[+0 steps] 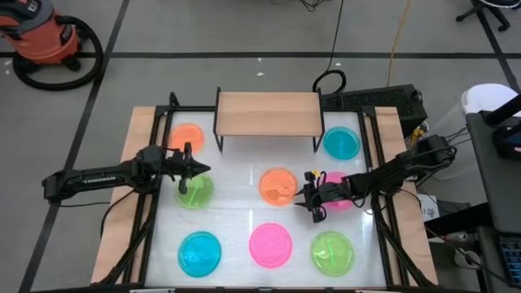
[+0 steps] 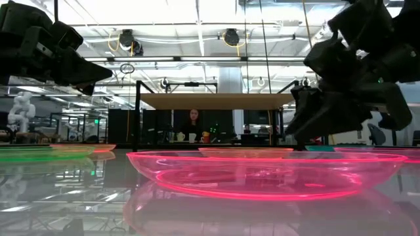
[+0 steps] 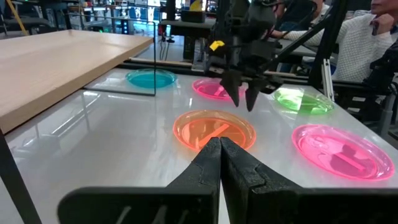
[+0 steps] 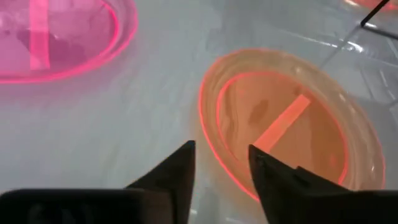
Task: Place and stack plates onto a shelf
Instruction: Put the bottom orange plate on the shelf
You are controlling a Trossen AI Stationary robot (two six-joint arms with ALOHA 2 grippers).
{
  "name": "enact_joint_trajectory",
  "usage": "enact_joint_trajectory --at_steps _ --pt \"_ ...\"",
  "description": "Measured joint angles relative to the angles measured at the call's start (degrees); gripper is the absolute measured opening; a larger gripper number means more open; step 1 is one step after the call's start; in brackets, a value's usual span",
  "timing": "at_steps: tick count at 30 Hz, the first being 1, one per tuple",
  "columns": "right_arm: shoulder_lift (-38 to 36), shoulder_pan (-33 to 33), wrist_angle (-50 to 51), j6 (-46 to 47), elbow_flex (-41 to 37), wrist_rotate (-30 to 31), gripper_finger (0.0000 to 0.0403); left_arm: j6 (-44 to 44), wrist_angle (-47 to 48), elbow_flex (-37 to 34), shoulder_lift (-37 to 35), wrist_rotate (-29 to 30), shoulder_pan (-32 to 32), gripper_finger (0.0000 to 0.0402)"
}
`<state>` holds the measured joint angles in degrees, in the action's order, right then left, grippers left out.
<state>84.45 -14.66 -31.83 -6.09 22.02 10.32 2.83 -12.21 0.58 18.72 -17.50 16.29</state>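
Right pincer [image 1: 311,200]: held a little open, nothing gripped, at the rim of the middle orange plate [image 1: 278,185].
Left pincer [image 1: 201,169]: closed, empty, over a green plate [image 1: 195,191].
Shelf [image 1: 268,113]: bare, at the bench's [image 1: 236,212] far edge.

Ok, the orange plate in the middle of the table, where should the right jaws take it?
Probably by its raised rim on the side nearest the right gripper, coming down from above. The orange plate lies flat on the white tabletop, so only its thin upturned edge offers a hold. The open jaws already hang over that edge, one inside and one outside.
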Motion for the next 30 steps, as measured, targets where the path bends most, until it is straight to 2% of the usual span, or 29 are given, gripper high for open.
enact_joint_trajectory --at_steps 4,8,10,19,25,30 --pt "2.15 -0.54 -0.16 -0.74 0.00 2.20 0.0171 0.01 -0.02 0.00 0.00 0.00 0.00 0.0008" --pt "3.89 -0.45 -0.42 -3.18 0.00 4.63 0.0174 0.02 -0.02 0.00 0.00 0.00 0.00 0.0008" --pt "4.52 -0.45 -0.43 -4.47 0.14 6.18 0.0169 0.00 0.00 0.01 0.00 0.00 0.00 0.0008" --pt "5.18 -0.45 2.51 -7.83 3.76 6.37 0.0137 0.00 0.00 0.00 0.00 0.00 0.00 0.0008" --pt "11.17 -0.36 1.99 -8.33 6.26 6.63 0.0120 0.00 -0.02 0.01 0.00 0.00 0.01 0.0008" --pt "14.85 -0.36 1.88 -8.89 7.88 9.73 0.0102 0.00 0.02 0.00 0.02 0.00 0.02 0.0008"
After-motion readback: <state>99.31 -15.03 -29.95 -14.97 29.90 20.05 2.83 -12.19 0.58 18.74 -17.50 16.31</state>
